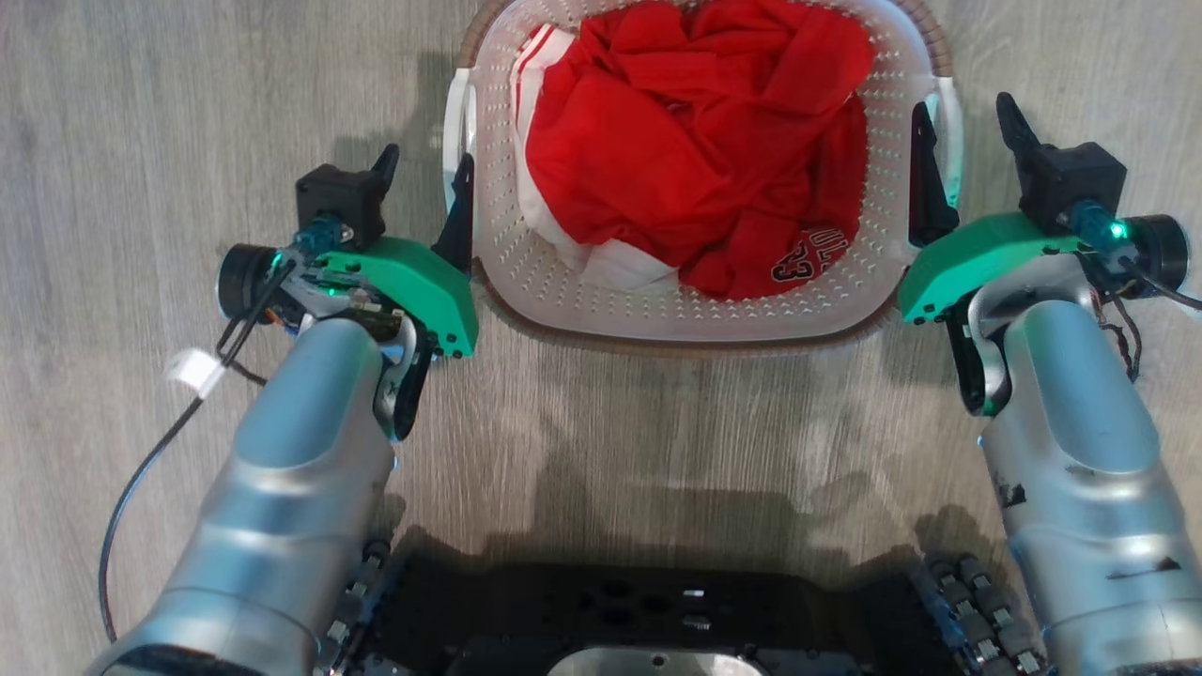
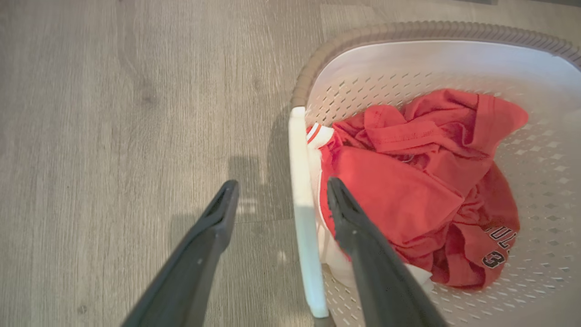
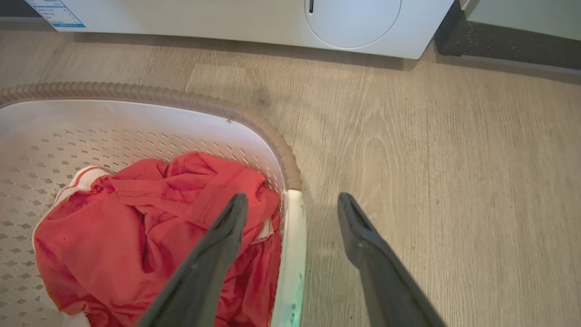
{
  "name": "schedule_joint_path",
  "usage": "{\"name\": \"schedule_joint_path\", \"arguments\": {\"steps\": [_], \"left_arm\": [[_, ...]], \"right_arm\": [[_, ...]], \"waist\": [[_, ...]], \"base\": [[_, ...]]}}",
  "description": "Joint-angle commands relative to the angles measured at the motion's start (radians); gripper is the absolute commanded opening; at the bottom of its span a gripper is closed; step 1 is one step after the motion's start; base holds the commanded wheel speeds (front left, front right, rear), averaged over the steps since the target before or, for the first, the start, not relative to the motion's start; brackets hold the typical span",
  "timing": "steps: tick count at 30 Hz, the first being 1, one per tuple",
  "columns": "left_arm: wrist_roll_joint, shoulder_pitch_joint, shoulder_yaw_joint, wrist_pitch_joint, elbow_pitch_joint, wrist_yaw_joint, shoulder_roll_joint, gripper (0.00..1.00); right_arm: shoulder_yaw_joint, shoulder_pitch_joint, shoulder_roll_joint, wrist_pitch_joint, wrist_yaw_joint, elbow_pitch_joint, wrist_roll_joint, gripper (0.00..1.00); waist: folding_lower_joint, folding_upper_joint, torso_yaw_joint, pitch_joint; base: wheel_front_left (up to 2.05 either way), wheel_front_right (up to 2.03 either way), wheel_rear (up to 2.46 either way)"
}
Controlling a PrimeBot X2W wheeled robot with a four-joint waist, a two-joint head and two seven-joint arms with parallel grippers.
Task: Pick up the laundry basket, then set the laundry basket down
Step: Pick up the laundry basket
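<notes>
The white perforated laundry basket [image 1: 676,310] with a brown rim sits on the wood floor at top centre of the head view, with red and white clothes inside. My left gripper [image 1: 424,188] is open, its jaws straddling the basket's left white handle [image 2: 302,213]: one finger stands outside, the other inside over the clothes. At the other side my right gripper [image 1: 967,155] is open too and straddles the right handle [image 3: 290,254] the same way. Neither pair of fingers is closed on a handle.
A white appliance [image 3: 272,18] with a round door stands on the floor beyond the basket in the right wrist view, with a dark gap to its right. My dark wheeled base [image 1: 657,610] fills the bottom of the head view. Grey wood floor [image 2: 113,136] surrounds the basket.
</notes>
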Motion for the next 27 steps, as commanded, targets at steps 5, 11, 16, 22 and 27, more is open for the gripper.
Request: {"name": "schedule_joint_path", "arguments": {"steps": [5,11,16,22,27], "left_arm": [[-0.034,-0.017,-0.024,-0.008,0.035,0.003,0.023,1.0],[-0.062,-0.052,-0.07,-0.008,0.072,0.009,0.023,1.0],[-0.083,-0.084,-0.11,-0.008,0.088,0.016,0.023,1.0],[-0.095,-0.117,-0.146,-0.008,0.1,0.023,0.023,1.0],[-0.1,-0.138,-0.166,-0.008,0.103,0.028,0.023,1.0]], "right_arm": [[0.031,0.008,0.012,-0.012,0.003,0.027,0.002,1.0],[0.038,-0.009,0.012,-0.012,0.003,0.063,0.006,1.0],[0.04,-0.022,0.012,-0.012,0.003,0.084,0.003,1.0],[0.037,-0.038,0.012,-0.012,0.003,0.109,0.009,1.0],[0.035,-0.047,0.012,-0.012,0.003,0.12,0.01,1.0]], "waist": [[-0.0001,0.0001,0.011,0.027],[-0.0001,0.0001,0.014,0.057],[-0.0001,0.0001,0.018,0.08],[-0.0001,0.0001,0.023,0.101],[-0.0001,0.0001,0.024,0.111]], "base": [[0.0,0.0,0.0],[0.0,0.0,0.0],[0.0,0.0,0.0],[0.0,0.0,0.0],[0.0,0.0,0.0]]}}
